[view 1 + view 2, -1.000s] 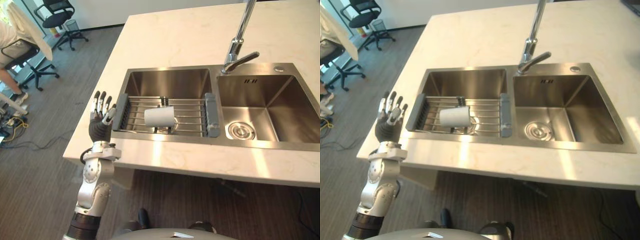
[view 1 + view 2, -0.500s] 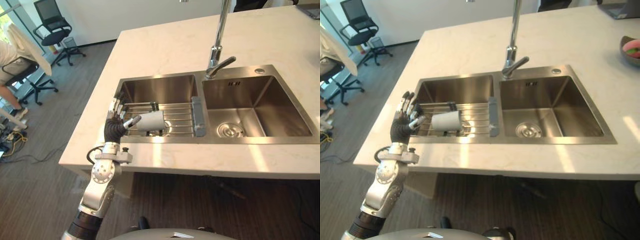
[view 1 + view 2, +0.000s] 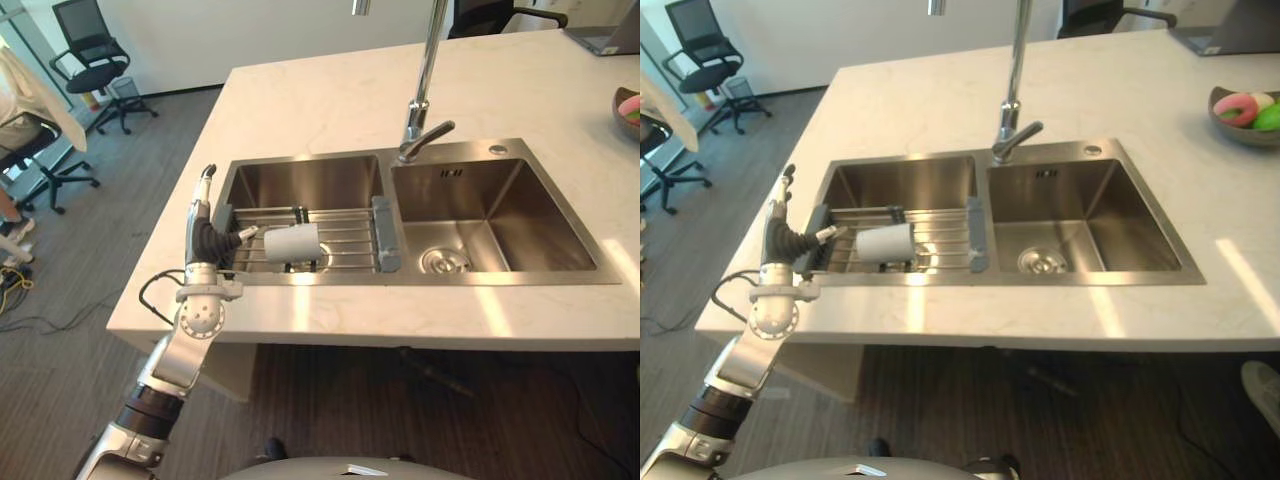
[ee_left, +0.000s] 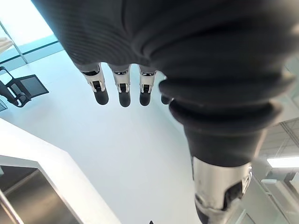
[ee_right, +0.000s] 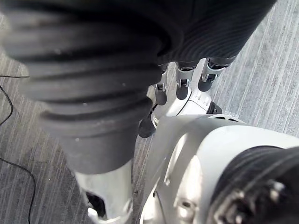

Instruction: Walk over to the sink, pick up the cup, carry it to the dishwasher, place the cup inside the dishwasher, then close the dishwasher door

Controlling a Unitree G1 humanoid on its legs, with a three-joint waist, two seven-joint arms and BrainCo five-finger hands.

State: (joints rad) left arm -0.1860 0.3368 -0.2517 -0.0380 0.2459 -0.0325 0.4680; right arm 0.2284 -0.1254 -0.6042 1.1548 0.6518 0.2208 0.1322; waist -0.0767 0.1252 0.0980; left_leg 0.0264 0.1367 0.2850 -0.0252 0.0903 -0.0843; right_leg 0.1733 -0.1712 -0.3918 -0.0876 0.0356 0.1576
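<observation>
Far on your left, two office chairs (image 3: 87, 32) stand on the grey floor (image 3: 80, 270), well apart from the counter (image 3: 320, 90).

At the counter's left edge, just beside the sink's (image 3: 400, 283) rim, you have the left hand (image 3: 205, 238) raised. Its fingers (image 4: 123, 91) are straight and point upward, released and holding nothing. Its thumb (image 3: 246, 232) sticks out sideways toward the cup (image 3: 291, 242). The thumb tip is just beside the cup's near end; whether the two touch cannot be told.

The cup is white and lies on its side on the wire rack (image 3: 350, 245), in line with the bars. The rack spans the left basin (image 3: 310, 180) from side to side, and its grey end piece (image 3: 385, 232) rests against the divider between the two basins. No finger is wrapped round the cup.

Moving right, the tall chrome faucet (image 3: 421, 90) rises behind the divider, with its lever angled out to the right. The right basin (image 3: 500, 215) has a round drain (image 3: 437, 261) near its front left corner.

At the far right of the counter sits a bowl (image 3: 1243, 108) holding pink and green items, well apart from the sink.

Your right hand (image 5: 181, 84) shows in its own wrist view, hanging above the striped floor, with fingers relaxed and nothing in them.
</observation>
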